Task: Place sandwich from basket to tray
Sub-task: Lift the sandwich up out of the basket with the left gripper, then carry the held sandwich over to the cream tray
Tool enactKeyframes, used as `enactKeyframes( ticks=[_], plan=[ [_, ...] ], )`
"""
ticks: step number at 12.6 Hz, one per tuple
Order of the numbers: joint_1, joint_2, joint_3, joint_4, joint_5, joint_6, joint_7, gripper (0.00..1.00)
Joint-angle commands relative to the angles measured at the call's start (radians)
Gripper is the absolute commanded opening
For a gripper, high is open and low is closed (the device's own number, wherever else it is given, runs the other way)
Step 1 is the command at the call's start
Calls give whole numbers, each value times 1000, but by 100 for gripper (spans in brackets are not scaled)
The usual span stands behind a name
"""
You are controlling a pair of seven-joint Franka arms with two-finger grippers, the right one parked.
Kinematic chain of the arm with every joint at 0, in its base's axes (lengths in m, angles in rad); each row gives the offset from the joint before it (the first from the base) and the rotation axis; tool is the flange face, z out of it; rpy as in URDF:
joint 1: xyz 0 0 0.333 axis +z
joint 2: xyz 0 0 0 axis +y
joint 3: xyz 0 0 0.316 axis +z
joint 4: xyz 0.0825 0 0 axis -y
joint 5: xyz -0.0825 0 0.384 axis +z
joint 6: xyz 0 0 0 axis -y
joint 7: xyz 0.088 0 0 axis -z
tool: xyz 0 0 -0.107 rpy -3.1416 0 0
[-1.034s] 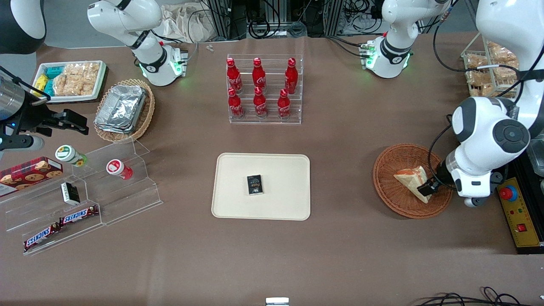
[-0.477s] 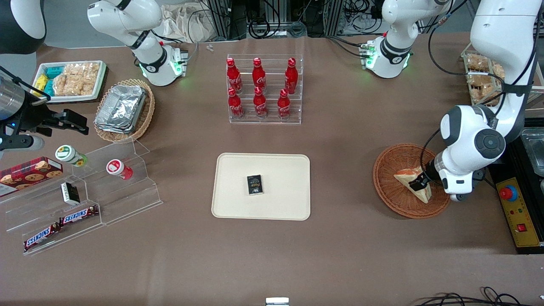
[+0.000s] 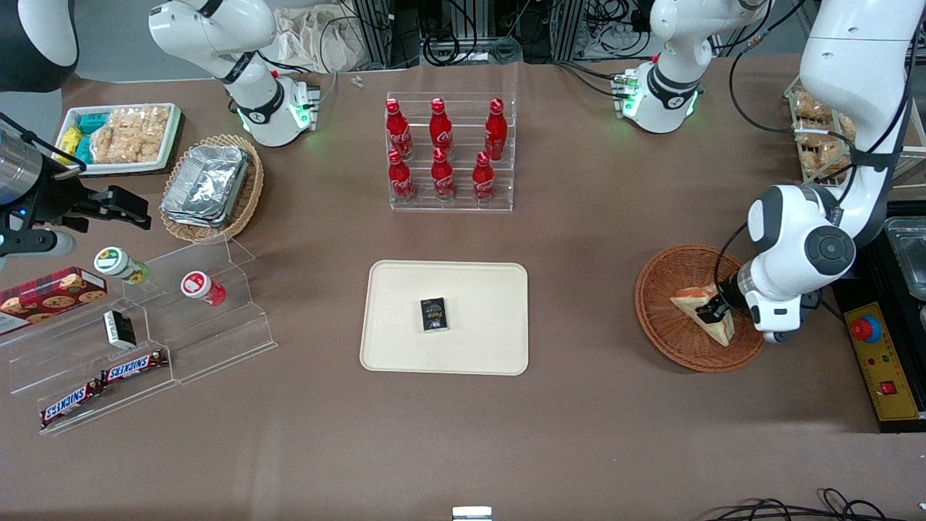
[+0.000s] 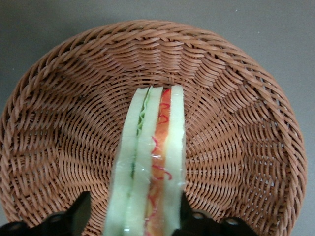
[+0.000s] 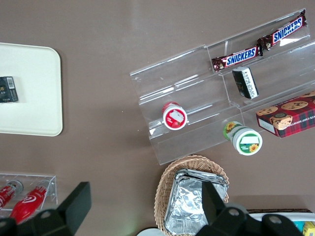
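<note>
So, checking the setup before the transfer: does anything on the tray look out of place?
Yes: a small black box lies mid-tray, where the sandwich should go. The end effector is at the sandwich in the basket.

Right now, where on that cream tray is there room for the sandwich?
The tray is bare all around the small black box at its middle. The pincer straddles the sandwich in the basket.
</note>
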State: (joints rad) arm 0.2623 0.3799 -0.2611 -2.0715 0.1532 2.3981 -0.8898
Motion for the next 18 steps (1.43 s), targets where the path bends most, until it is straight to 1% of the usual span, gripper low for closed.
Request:
enactKeyframes(
  ticks=[1, 3, 4, 5, 8, 9, 11, 13, 15, 17, 18],
  plan=[
    [6, -4, -6, 11, 3, 12, -11, 0],
    [2, -27, -7, 65, 3, -40, -1, 0],
    [2, -41, -10, 114, 3, -112, 6, 0],
    [0, -45, -13, 185, 0, -216, 26, 0],
    [-18, -33, -36, 487, -4, -582, 103, 0],
    [-20, -33, -49, 573, -4, -685, 168, 0],
    [-20, -33, -93, 700, -12, -804, 390, 0],
    [-20, -24, -185, 749, -17, -850, 428, 0],
    [-40, 8, -303, 748, -1, -838, 433, 0],
    [-151, 89, -317, 755, -1, -805, 417, 0],
    [-219, 123, -313, 754, 5, -754, 376, 0]
  ],
)
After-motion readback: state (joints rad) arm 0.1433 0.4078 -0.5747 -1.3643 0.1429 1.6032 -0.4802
